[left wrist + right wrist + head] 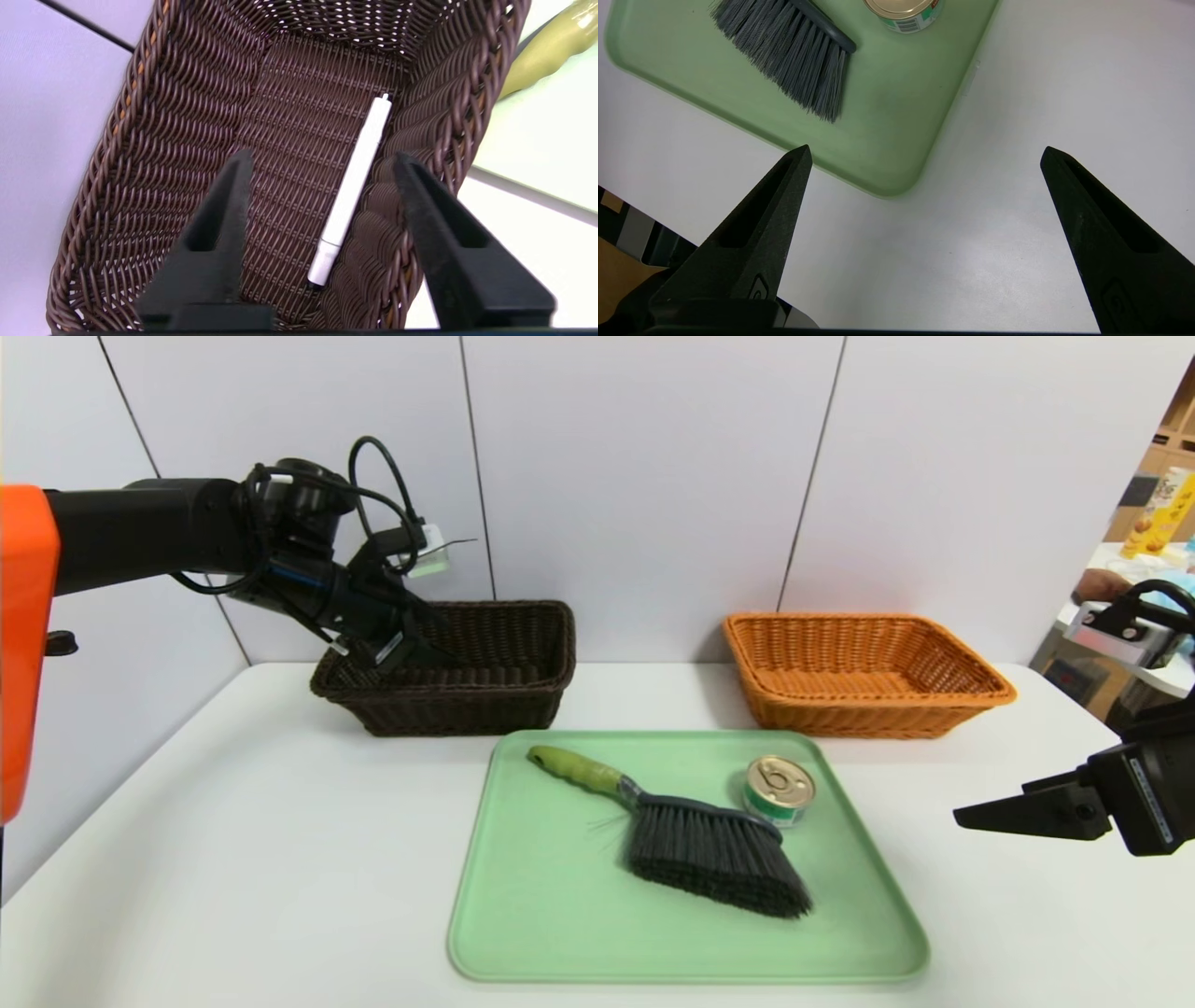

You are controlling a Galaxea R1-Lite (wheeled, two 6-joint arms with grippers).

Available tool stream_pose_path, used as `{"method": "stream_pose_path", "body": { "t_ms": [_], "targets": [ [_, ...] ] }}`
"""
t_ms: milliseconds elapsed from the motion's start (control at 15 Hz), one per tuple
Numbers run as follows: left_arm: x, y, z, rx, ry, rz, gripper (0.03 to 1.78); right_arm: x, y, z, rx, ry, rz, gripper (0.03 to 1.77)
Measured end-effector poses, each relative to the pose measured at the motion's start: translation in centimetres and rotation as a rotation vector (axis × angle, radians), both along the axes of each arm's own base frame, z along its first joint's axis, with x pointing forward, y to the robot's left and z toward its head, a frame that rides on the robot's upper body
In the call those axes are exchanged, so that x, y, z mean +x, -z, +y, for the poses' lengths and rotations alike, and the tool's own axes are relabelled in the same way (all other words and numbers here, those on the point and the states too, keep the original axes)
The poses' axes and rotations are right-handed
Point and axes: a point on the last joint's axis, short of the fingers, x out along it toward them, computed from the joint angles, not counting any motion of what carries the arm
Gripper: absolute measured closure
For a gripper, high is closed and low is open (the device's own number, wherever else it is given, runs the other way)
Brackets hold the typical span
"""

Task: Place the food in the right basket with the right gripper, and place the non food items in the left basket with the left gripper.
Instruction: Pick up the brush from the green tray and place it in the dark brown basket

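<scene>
- Left wrist view shows my left gripper (322,161) with its fingers spread apart and nothing between them, hanging over the dark basket (154,154).
- Just beyond my fingertips the white marker (352,186) lies flat on the basket's woven floor, hard against the long wall on the tray's side. Its long axis runs along the basket's length, with the dark tip at the end nearer my wrist and the capped end towards the far short wall.
- So I judge one non-food item is done.
- My right gripper (990,814) hangs above the table (233,821) off the tray's right edge, fingers spread wide and empty; I judge it idle for now.
- Out on the green tray (523,933) the brush (691,831) remains for my left side. It lies on a slant: the green handle points towards the tray's back left corner, near the dark basket, and the black bristles fan out towards the front right.
- The tin can (780,790) stands upright near the tray's back right corner, gold lid up, just beside the brush head; whether they touch I cannot tell.
- The orange basket (864,672) sits behind the tray's right side, and I see nothing in it.
- Left to do, as I judge it: brush into the dark basket, can into the orange one.
</scene>
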Motion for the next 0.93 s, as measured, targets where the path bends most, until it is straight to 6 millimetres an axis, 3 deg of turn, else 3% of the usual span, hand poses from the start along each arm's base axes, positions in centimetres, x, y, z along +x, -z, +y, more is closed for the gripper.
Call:
{"method": "stream_pose_path", "body": {
  "t_ms": [267, 467, 933],
  "targets": [
    [-1.8, -2.7, -0.4, -0.048, -0.025, -0.018, 0.47, -0.1, 0.0, 0.0, 0.002, 0.002, 0.001, 0.1],
    [-4.8, -4.4, -3.4, -0.117, -0.004, 0.038, 0.36, -0.2, 0.1, 0.0, 0.012, -0.005, 0.003, 0.1],
    [-8.8, -4.1, -10.6, -0.122, 0.167, 0.12, 0.21, -0.6, -0.1, -0.3, 0.015, 0.005, -0.012, 0.1]
  ]
}}
